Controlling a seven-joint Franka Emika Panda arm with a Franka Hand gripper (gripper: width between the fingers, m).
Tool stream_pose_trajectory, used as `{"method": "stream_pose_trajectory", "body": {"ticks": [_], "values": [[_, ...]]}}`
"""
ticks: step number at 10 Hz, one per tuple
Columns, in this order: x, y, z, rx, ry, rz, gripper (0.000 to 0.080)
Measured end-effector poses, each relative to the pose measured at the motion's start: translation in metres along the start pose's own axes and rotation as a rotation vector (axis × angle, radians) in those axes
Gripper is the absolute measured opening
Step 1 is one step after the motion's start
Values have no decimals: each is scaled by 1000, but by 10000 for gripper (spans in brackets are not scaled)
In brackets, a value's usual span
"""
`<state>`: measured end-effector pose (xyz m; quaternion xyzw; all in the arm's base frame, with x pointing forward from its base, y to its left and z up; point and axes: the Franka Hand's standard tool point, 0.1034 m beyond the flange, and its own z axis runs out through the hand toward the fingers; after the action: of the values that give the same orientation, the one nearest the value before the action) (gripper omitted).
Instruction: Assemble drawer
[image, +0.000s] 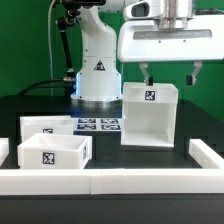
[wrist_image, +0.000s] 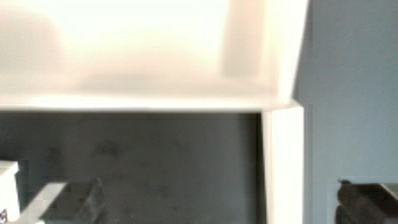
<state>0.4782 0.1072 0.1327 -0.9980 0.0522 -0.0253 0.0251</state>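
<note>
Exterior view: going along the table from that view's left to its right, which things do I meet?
front tray → marker board → casing → border rail, where it turns back at the exterior view's right. The rear tray overlaps the front one, so it is left out.

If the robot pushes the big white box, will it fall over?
Probably not. The casing sits flat on the table and looks about as wide as tall, so a low push would likely slide it. It is hollow with thin walls, so probably light; they look like stiff plastic, unlikely to bend.
</note>
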Motion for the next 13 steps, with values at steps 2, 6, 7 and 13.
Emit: {"method": "stream_pose_trajectory", "body": {"ticks": [2, 6, 7, 13], "values": [[1, 1, 1, 0, -2, 2, 649], [-8, 0, 1, -3, -8, 35, 649], [-21, -3, 1, -5, -13, 47, 649], [-65, -10, 30, -10, -32, 43, 649]]}}
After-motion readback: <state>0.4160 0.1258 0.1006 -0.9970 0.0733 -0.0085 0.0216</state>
